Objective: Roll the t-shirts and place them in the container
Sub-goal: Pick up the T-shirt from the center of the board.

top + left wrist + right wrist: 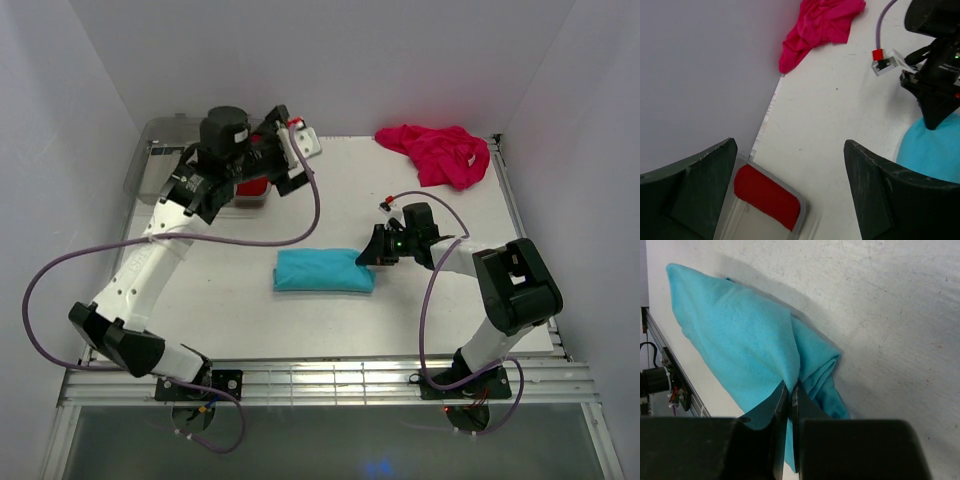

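White desk (250,320), walls close on three sides, and the blue shirt (322,271) lies as a flat bundle mid-desk, a little toward the near edge. The right gripper (790,390) is clenched on a thin fold at the bundle's right end, low on the cloth. To roll well from here, I'd lift that fold only slightly and carry it leftward over the bundle, tight and even, so the layers don't splay. There's open desk left of the bundle, so plenty of room that way. The near edge sits closer, so no drifting toward it. The left gripper (790,147) hangs released over the far left corner, above the bin (145,150) holding the red shirt (767,196). The pink shirt (435,150) is crumpled at the far right corner, well apart.
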### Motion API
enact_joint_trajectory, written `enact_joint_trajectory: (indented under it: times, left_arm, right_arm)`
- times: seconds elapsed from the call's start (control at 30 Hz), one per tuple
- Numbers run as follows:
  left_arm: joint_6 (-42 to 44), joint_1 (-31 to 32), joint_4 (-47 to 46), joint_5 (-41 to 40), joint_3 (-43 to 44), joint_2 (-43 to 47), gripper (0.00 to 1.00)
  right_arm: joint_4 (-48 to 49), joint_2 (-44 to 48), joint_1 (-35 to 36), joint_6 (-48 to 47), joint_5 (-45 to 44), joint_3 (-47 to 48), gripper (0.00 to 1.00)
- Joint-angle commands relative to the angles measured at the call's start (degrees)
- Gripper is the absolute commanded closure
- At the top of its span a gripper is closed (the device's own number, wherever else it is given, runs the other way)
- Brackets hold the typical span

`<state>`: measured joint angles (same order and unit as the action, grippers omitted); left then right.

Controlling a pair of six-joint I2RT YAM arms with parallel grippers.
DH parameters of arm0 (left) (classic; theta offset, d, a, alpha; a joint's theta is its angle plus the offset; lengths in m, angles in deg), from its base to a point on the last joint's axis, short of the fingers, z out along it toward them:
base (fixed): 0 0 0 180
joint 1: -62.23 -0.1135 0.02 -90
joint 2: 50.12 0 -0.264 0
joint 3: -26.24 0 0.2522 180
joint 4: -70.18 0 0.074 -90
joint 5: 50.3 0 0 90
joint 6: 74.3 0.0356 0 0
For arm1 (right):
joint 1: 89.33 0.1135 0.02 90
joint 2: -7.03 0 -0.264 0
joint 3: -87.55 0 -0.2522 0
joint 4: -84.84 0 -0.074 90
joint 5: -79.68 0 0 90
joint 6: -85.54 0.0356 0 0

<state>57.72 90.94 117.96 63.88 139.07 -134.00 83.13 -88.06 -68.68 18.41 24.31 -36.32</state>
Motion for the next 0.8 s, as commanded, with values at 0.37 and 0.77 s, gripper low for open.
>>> enact_joint_trajectory:
  times: [0.37,0.77]
  left_arm:
    - [-5.98,25.69,-3.17,-32.45,-30.08,-9.45,0.02]
    - [0.87,25.87,-6.24,-31.83,-35.17,-16.14,0.02]
  right_arm:
    - [2.36,-1.85,-0.34,1.47,1.66,1.66,0.92]
    - [2.10,-1.86,-0.87,0.77,2.64,1.84,0.92]
